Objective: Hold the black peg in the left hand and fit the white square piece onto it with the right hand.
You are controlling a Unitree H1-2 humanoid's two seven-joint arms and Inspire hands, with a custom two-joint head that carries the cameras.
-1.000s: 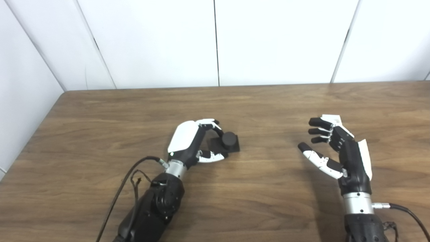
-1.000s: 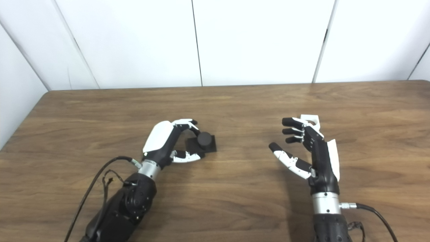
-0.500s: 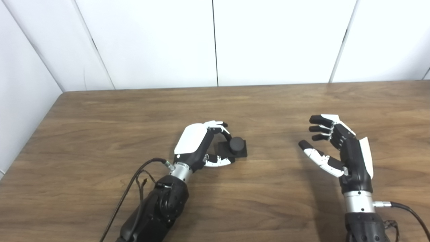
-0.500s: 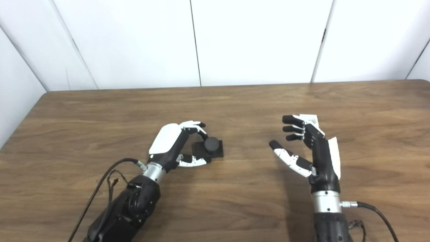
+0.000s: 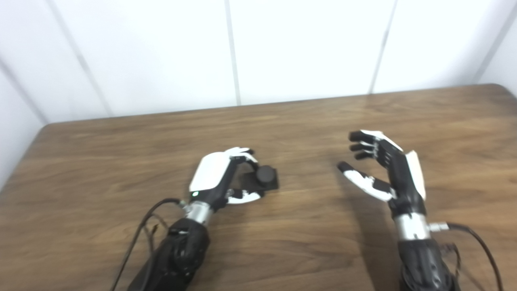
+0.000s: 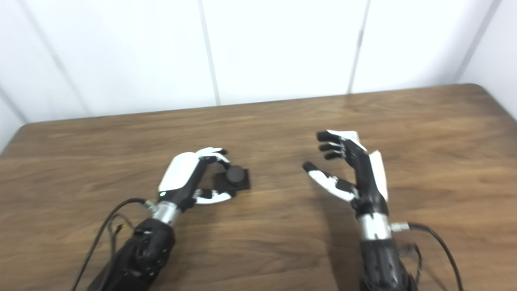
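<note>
You've got no brand, label or lettering readable anywhere here, and both views are slightly blurred. The only marking you can pick out is a small green light glowing at the base of the left hand. Your work surface is a brown wood-grain table, its far edge running up against a plain white panelled wall split by thin vertical seams. Your left hand lies low on the table, white back plate turned up, fingers curled over the far side and thumb along the near side of the black round peg on its flat square black base. You can see the fingers cupped loosely around that base, which sits flat on the wood, but whether they actually press on it you cannot tell. Off to the right, well apart from the peg, your right hand hovers palm inward, fingers spread and thumb held wide, gripping nothing. Just behind its fingertips a corner of the white square piece peeks out, mostly hidden by the hand. Dark cables trail from both wrists over the tabletop toward you.
</note>
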